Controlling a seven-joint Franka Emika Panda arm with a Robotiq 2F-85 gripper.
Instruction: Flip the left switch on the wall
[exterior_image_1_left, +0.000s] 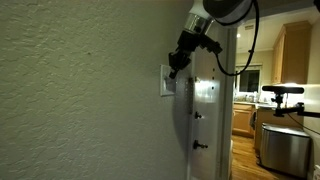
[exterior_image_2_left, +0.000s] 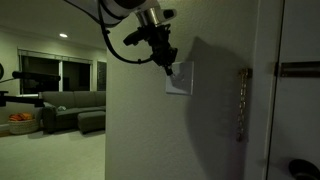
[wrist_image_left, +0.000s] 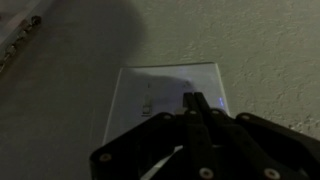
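Two jaws, pressed together, tip at the wall plate (wrist_image_left: 150, 82) on the wall (wrist_image_left: 262, 40), white door (exterior_image_1_left: 206, 120) just beside

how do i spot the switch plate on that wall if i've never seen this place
Follow the rough pale wall to its edge by the glossy white door. The switch plate is the small white rectangle there, the robot's dark hand right at it. Unlike the shiny metal door hardware, it is plain white, on plaster.

Home; sofa (exterior_image_2_left: 72, 103), kitchen cabinets (exterior_image_1_left: 293, 52)
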